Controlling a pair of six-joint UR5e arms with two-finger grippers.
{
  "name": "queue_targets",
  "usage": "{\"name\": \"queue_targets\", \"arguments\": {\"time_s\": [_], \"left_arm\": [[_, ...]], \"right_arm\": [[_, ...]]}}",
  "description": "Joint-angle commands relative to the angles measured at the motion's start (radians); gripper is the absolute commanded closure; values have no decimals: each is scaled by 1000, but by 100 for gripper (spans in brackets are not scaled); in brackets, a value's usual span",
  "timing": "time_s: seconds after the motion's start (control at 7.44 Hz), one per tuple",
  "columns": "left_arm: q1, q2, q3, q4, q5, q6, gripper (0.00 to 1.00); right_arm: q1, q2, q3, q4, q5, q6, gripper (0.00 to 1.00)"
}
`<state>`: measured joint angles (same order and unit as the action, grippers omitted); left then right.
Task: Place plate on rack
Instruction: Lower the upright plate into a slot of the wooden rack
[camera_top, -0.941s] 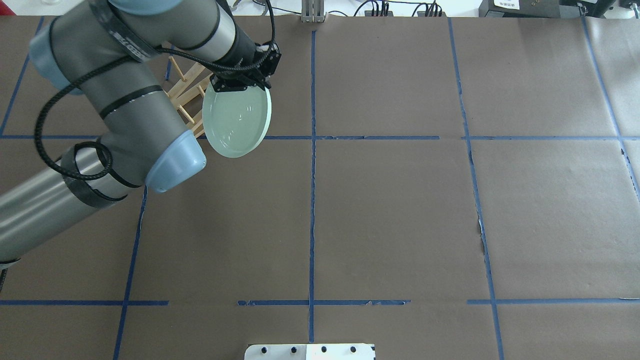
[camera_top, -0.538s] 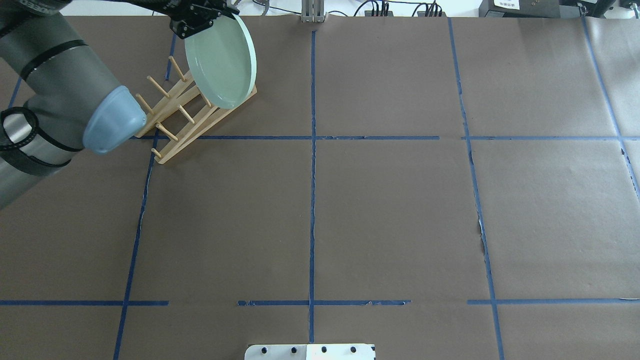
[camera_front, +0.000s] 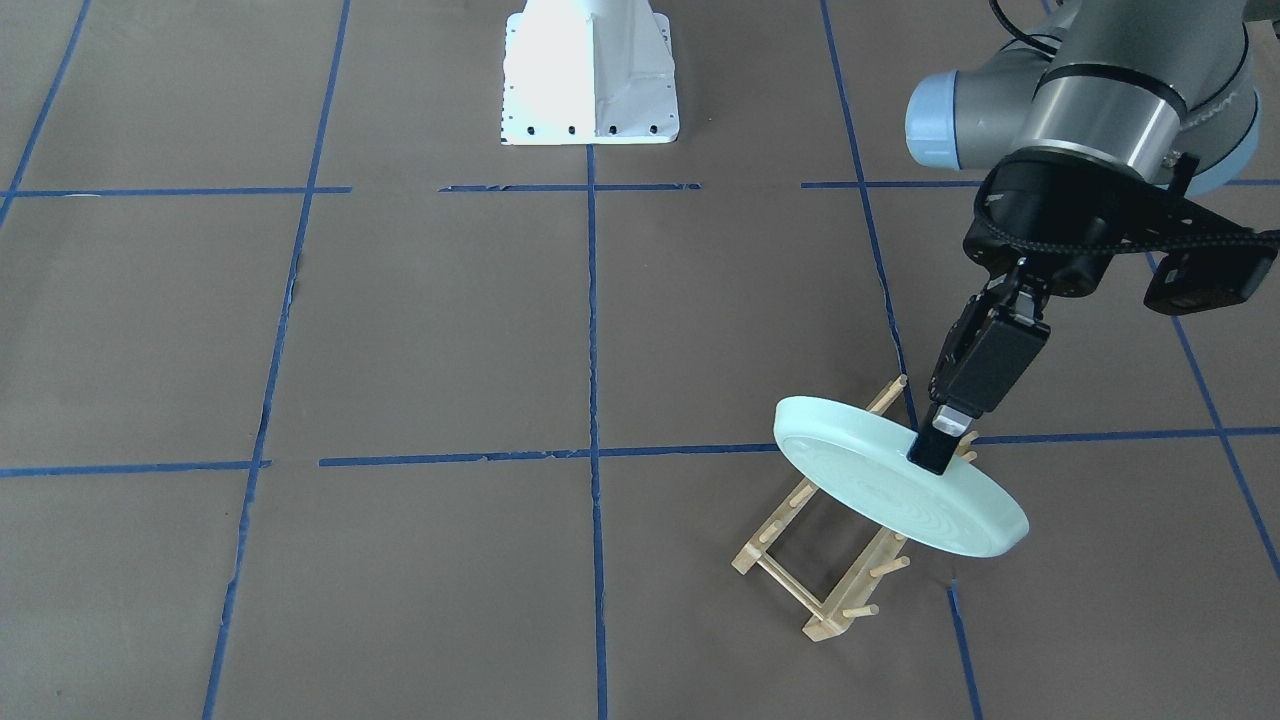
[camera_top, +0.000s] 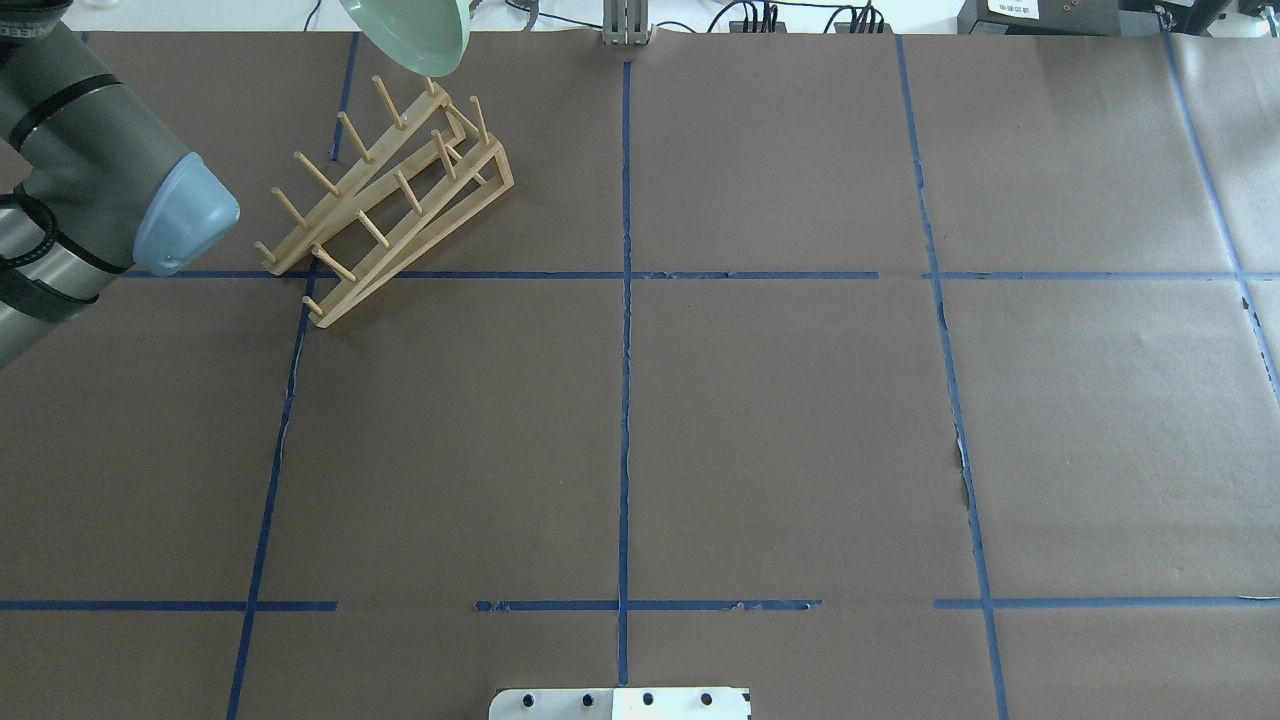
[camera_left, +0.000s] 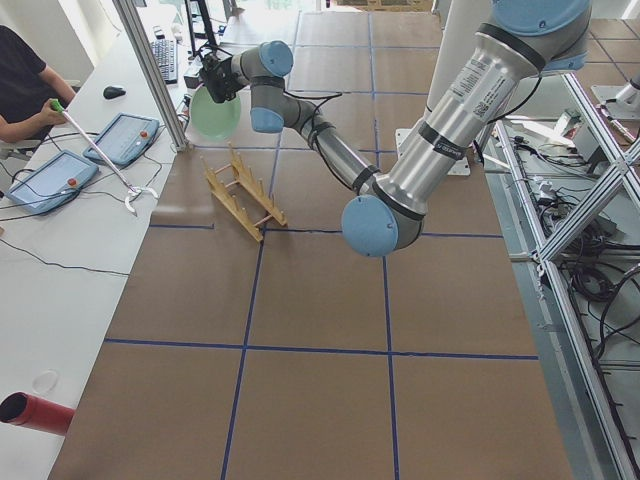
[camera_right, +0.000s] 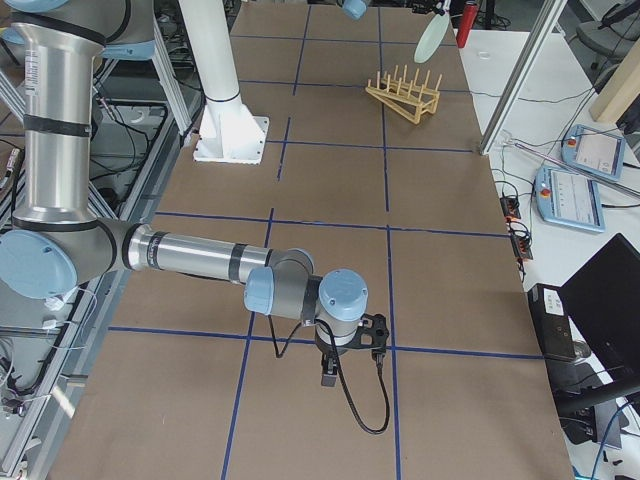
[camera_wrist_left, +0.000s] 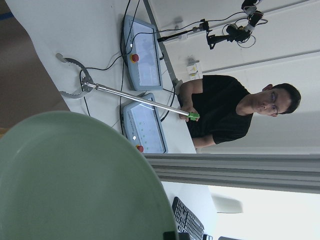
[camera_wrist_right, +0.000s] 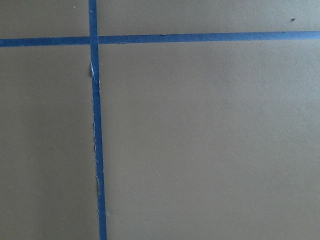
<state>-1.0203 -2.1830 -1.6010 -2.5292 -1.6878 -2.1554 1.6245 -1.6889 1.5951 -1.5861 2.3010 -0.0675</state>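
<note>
Plate (camera_front: 900, 490) hangs pinched by its far rim in the left claw (camera_front: 935, 452). One black finger lies across the ringed underside and the other is hidden behind the plate. The plate tilts steeply down and away from the claw. In the overhead view only its lower edge (camera_top: 410, 35) shows at the top of the picture.

Rack (camera_top: 430, 235) stands on the surface (camera_top: 780, 430) below the claw, its pegs pointing up toward the plate. From the left side the plate (camera_left: 213, 115) is in the air above the rack's far end and apart from the pegs.

The left wrist view is half filled by the plate's green face (camera_wrist_left: 75, 180). Past it a person (camera_wrist_left: 225, 110) in a black shirt holds a stick (camera_wrist_left: 135, 97) with a green grip, beside two tablets (camera_wrist_left: 142, 60).

The right claw (camera_right: 328, 378) hangs low over the surface, well apart from the rack and the left claw. I cannot tell whether it is spread or pressed together. Its wrist view shows only brown paper and crossing blue tape (camera_wrist_right: 95, 150).

Lettering on the left arm's band and a white label at the far edge are too small to read.
</note>
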Motion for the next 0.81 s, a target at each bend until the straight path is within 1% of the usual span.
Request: {"name": "queue_targets", "arguments": {"time_s": [0.0,0.54,0.67], "left_arm": [[3,15,104,-141,17,8,100],[19,14,121,-157,13,22,100],[28,15,136,-171,10,64,100]], "right_arm": [[0,0,-1,0,0,0,0],[0,0,0,0,0,0,0],[0,0,-1,0,0,0,0]]}}
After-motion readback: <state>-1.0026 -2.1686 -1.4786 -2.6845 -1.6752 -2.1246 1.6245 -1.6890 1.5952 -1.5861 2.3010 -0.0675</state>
